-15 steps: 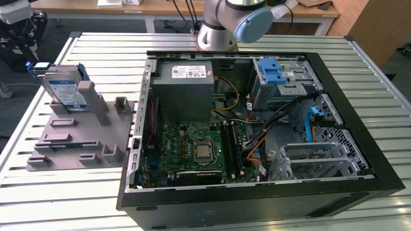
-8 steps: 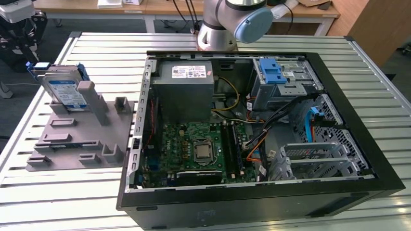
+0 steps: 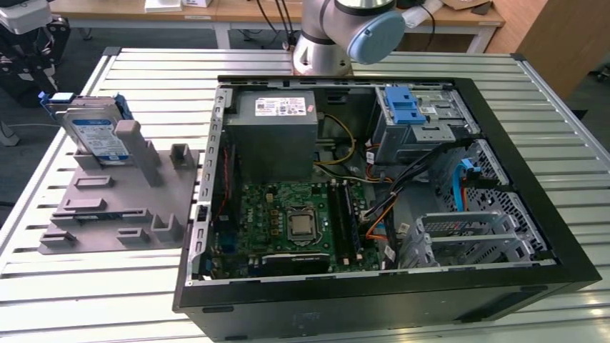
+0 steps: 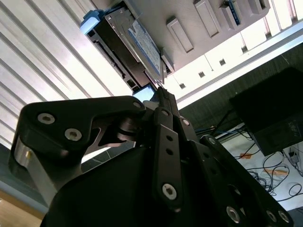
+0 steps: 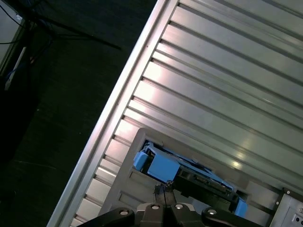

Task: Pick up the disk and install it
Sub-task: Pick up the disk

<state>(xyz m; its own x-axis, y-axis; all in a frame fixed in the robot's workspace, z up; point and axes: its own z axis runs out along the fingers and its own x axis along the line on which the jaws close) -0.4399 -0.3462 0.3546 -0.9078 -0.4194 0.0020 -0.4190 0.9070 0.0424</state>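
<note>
The disk [image 3: 96,136] stands on edge in a grey fixture [image 3: 114,207] on the table, at the exterior view's left. It is silver-grey with a blue-and-white label and sits in a blue bracket. In the second wrist view the disk [image 4: 132,42] lies just beyond my gripper [image 4: 160,91], whose black fingers meet at a point with nothing between them. In the first wrist view the gripper [image 5: 164,190] hangs close over the blue bracket end of the disk [image 5: 163,168], apart from it.
An open computer case [image 3: 533,143] fills the middle of the table, with a power-supply box [image 3: 276,136], motherboard [image 3: 296,221], blue-latched drive cage [image 3: 415,107] and a metal bay [image 3: 467,232] inside. The arm's base [image 3: 329,43] stands behind the case. The table edge [image 5: 118,109] runs beside the fixture.
</note>
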